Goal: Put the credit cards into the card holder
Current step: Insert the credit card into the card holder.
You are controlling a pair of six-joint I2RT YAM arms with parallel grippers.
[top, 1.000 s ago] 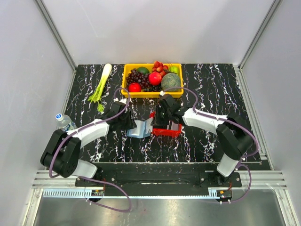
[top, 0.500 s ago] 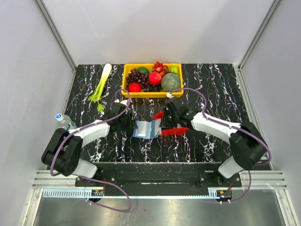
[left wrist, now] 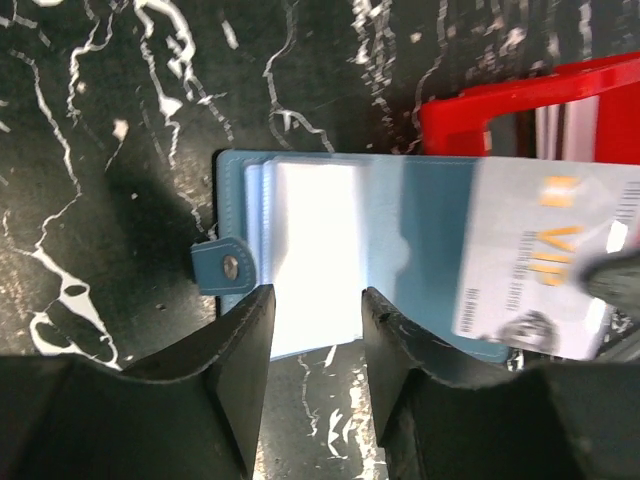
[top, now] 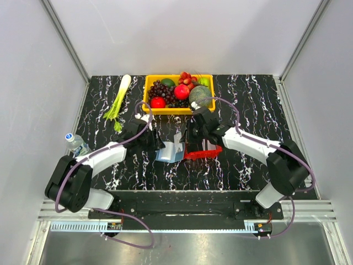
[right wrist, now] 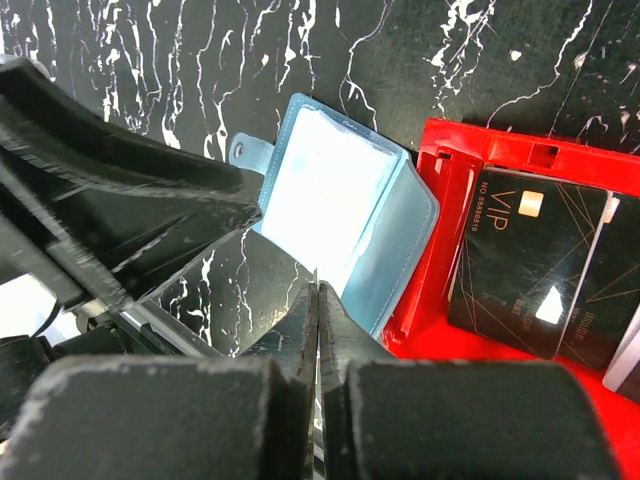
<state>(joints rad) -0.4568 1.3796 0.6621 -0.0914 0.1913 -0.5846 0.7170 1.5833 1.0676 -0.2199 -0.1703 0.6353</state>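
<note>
Plastic, thin and stiff, the credit card (left wrist: 545,260) will be light and slick, best pinched by one long edge, as the clenched right end effector (right wrist: 318,295) has it over the open card holder (right wrist: 395,235). That soft blue folder lies on the counter (left wrist: 120,100), midway between its side edges and nearer the front edge, straddled by the spread left end effector (left wrist: 312,330); dark cards (right wrist: 520,265) wait in the red tray (right wrist: 470,150) alongside.

pale card (left wrist: 545,265): we read "VIP" in gold letters, turned sideways; the small print beside it is too blurred for us.
dark card (right wrist: 525,265), in the red tray (right wrist: 480,150): we read "VIP" and, along one edge, "NO" followed by digits we cannot make out.
</note>
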